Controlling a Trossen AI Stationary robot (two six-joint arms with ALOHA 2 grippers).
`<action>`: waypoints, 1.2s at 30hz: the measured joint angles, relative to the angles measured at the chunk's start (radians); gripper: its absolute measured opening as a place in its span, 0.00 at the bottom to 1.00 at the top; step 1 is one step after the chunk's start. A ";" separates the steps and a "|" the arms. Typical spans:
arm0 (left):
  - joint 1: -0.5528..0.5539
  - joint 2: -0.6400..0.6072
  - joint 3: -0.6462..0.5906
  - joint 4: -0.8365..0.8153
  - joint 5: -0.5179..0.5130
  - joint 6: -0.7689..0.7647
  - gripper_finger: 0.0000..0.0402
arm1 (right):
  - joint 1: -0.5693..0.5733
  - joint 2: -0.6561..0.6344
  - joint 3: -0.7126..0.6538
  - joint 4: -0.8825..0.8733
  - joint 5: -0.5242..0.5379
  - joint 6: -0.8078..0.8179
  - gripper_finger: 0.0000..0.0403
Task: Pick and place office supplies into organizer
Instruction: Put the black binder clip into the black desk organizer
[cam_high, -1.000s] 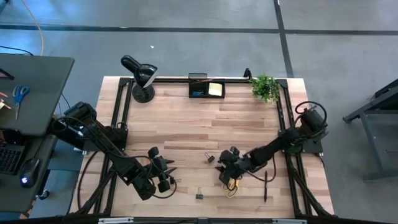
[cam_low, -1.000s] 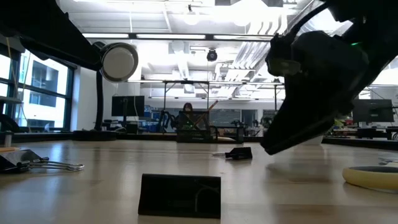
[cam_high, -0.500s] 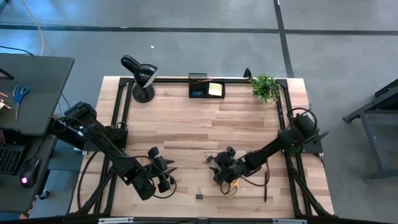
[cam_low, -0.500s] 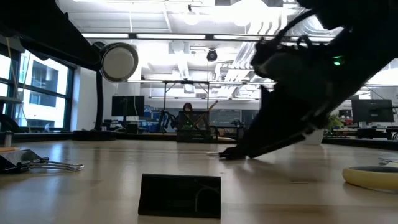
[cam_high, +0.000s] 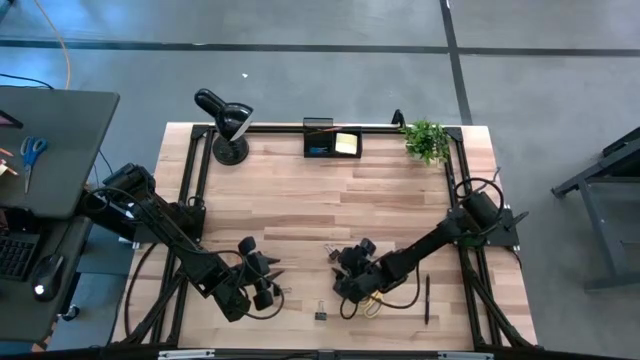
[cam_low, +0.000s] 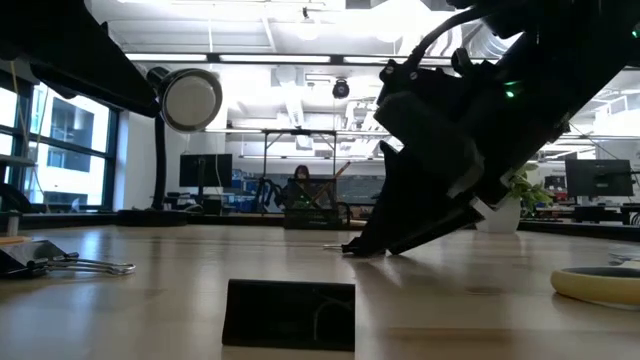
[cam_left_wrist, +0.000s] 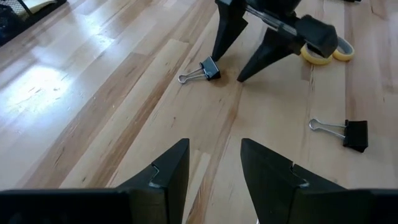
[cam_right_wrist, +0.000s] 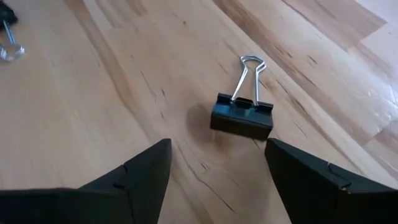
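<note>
While spread, right fingers (cam_right_wrist: 305, 180) astride binder clip (cam_right_wrist: 242, 116).

The wooden plank worktop (cam_high: 300, 200) stands on a grey concrete floor (cam_high: 300, 80) crossed by dark seam lines. A black desk lamp (cam_high: 225, 122) and a small green potted plant (cam_high: 427, 140) occupy its far edge. A dark side desk (cam_high: 55, 150) stands beside it and carries blue-handled scissors (cam_high: 32, 152). In the low view, ceiling strip lights (cam_low: 250, 58) illuminate an open hall; tall windows (cam_low: 60, 140) line one side, and a person (cam_low: 302, 186) sits at distant benches.
</note>
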 joint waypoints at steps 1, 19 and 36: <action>0.000 0.000 0.000 0.000 0.004 0.000 0.33 | 0.000 0.000 -0.003 0.004 0.001 0.012 0.64; 0.000 0.035 0.000 0.007 0.034 0.000 0.33 | 0.005 0.004 0.005 0.061 0.018 0.046 0.64; 0.000 0.039 0.000 0.033 0.037 0.000 0.33 | 0.009 0.005 0.000 -0.022 0.173 0.077 0.64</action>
